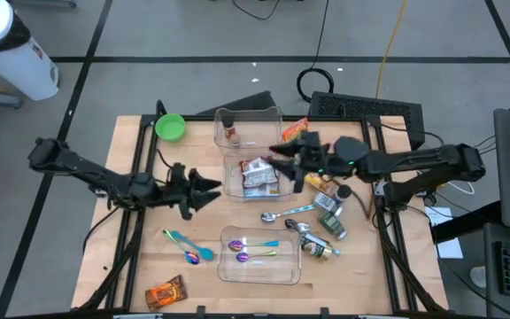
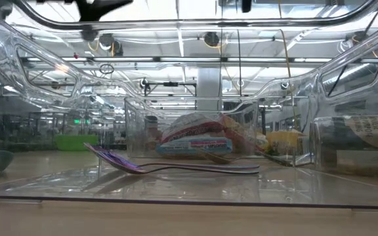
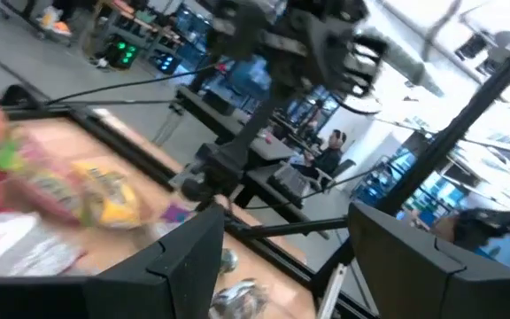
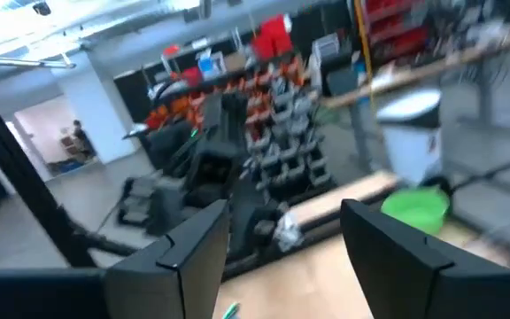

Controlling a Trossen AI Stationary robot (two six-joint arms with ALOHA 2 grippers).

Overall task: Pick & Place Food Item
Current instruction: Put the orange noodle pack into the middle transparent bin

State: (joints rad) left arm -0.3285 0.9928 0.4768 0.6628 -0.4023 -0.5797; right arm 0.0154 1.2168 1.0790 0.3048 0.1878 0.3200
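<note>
Wooden counter [image 1: 140,257]: snack packet [image 1: 258,175] probably light, crinkly, slippery; pinch its edge; both grippers' fingers open, empty

Wooden table [image 1: 131,257]: green bowl [image 1: 170,127] at far left corner, three clear bins, nearest one [image 1: 259,255] holding spoons. Loose on top: orange snack packet [image 1: 166,292], teal and purple spoons [image 1: 187,247], metal spoon [image 1: 283,213], foil packets [image 1: 320,244].

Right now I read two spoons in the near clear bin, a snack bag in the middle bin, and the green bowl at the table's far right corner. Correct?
Not quite. The green bowl sits at the far left corner, as the high view shows. The two spoons in the near clear bin and the snack bag in the middle bin are right.
</note>
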